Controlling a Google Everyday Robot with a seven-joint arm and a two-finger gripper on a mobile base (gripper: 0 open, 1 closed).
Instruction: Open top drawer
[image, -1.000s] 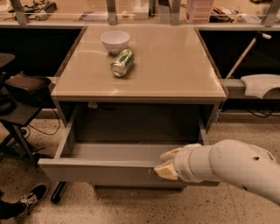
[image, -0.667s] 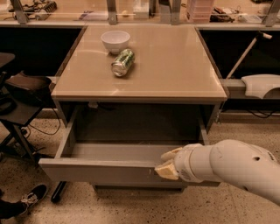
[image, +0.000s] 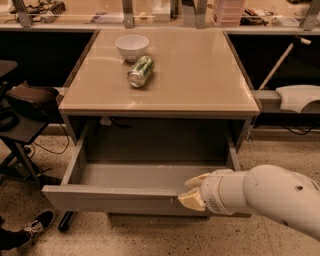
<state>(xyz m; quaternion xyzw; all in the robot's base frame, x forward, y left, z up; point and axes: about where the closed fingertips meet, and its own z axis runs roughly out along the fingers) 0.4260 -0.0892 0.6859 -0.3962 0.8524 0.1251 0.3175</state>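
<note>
The top drawer (image: 115, 199) is a wide, shallow grey drawer pulled far out from under the beige table top (image: 200, 85). Its plain grey inside shows, with a small white thing and a black cable at the back left. My gripper (image: 192, 190) is at the drawer's front panel, right of centre, with one yellowish finger above the top edge of the panel and one in front of it. The white arm reaches in from the lower right and hides the right end of the front panel.
A white bowl (image: 132, 47) and a green can (image: 140, 71) lying on its side are on the table top. A dark chair (image: 27, 107) stands at the left. A black shoe (image: 35, 225) lies on the floor at lower left. A white object (image: 300, 97) sits at the right.
</note>
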